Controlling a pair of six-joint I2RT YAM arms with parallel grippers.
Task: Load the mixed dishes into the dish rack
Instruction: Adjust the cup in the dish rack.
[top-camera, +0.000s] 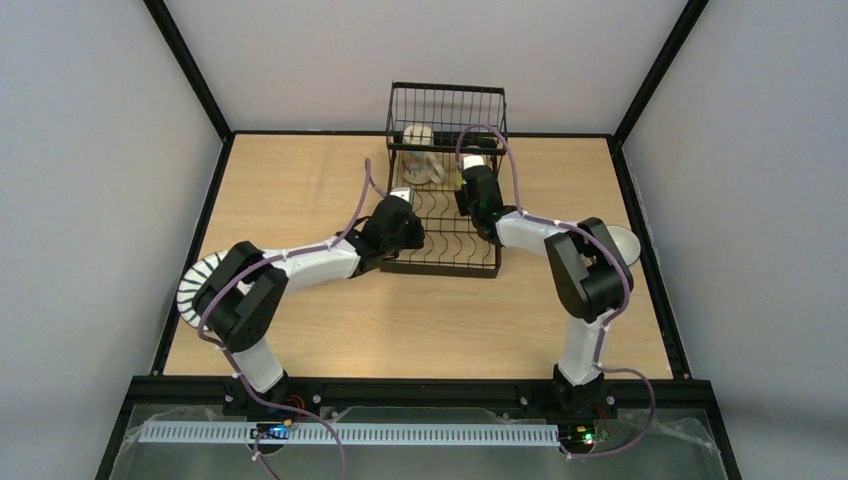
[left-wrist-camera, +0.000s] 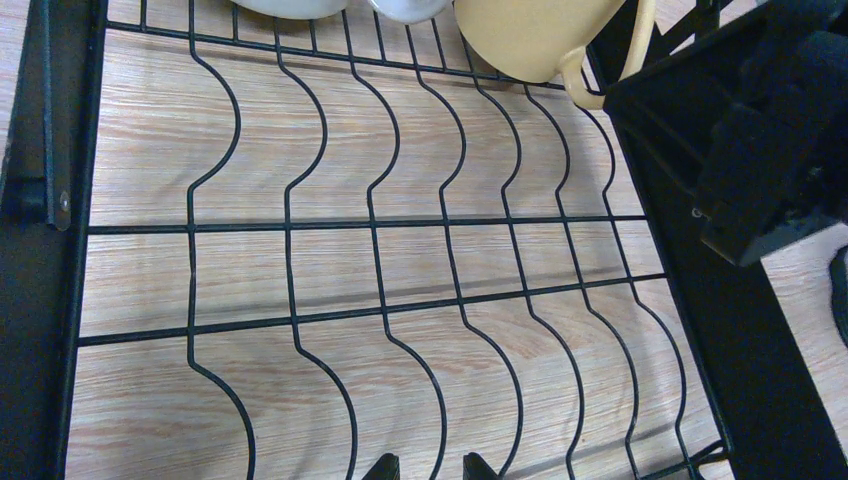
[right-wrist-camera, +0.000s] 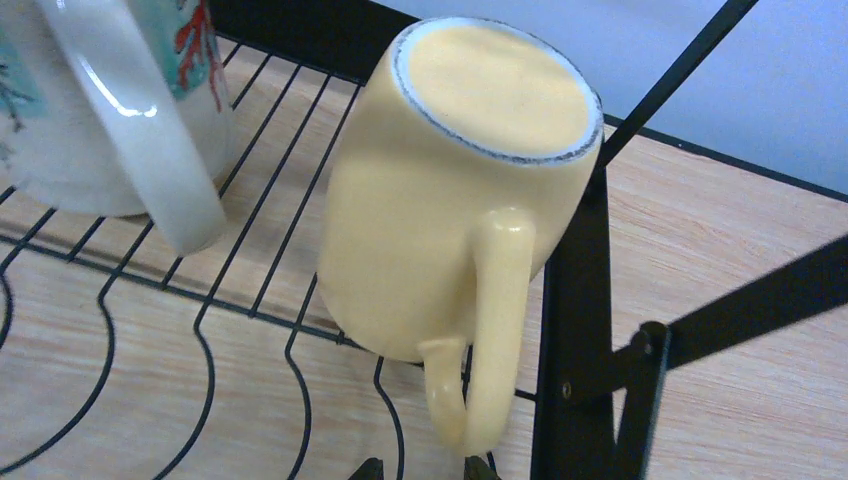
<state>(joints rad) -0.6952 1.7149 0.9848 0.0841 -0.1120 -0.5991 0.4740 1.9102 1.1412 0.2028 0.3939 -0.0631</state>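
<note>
Pale wooden table (top-camera: 300, 180) boxed in by grey walls and black frame posts. Low over the rack's wire floor, right gripper (right-wrist-camera: 424, 470), fingertips (right-wrist-camera: 478, 468) partly spread and clamped on nothing. Just ahead of them, lower end of a handle (right-wrist-camera: 485, 330), close to the gap yet untouched as far as visible. Above that, the yellow mug (right-wrist-camera: 440, 190) itself: upside down, grey-ringed base up, tilted. Resting on the wires at the right rear corner of the dish rack (top-camera: 440, 268), tight beside a black upright post (right-wrist-camera: 568, 330). To its left on the same wires, white mug (right-wrist-camera: 90, 110) with red coral print, handle toward the camera, apart from the yellow one.

At the rack's left side, left gripper (left-wrist-camera: 428, 468), jaws likewise partly spread, only bare wire and wood grain between the tips. Wavy slot wires stretching away from it, yellow mug at the far right corner, right gripper's black body just beside.

Farther out, seen from above: raised upper basket (top-camera: 445, 100) at the rack's back. Through its wires, beige mug (top-camera: 418, 134), level impossible to tell. At the table's left edge, white plate with dark radial stripes (top-camera: 192, 290), partly under the left arm's elbow. At the right edge, pale rounded dish (top-camera: 627, 243), half hidden behind the right arm's elbow, well apart from the rack.
</note>
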